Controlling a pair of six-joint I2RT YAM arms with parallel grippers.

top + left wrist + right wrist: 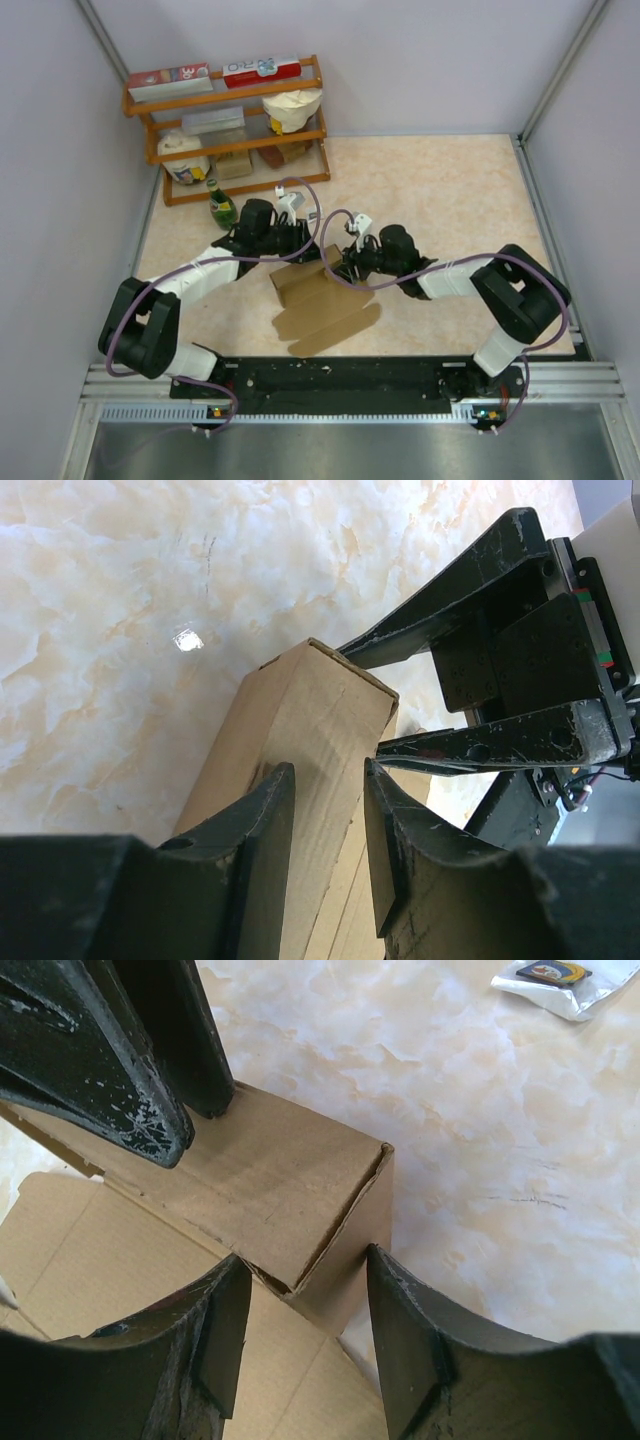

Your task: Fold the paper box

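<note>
The paper box (318,305) is plain brown cardboard in the middle of the table. Its far part is folded up into a raised block, and flat flaps lie toward me. My left gripper (303,252) is narrowly open, its tips resting on the top panel of the raised block (310,730). My right gripper (337,270) is open and straddles the block's right corner (340,1220) without gripping it. The right gripper (362,700) also shows in the left wrist view. The left gripper (195,1130) shows in the right wrist view. No white sticker is visible.
A wooden shelf (232,140) stands at the back left with red-and-white boxes, a cream bag and jars. A green bottle (222,208) stands just in front of it, near the left arm. A small plastic packet (550,978) lies on the table beyond the box.
</note>
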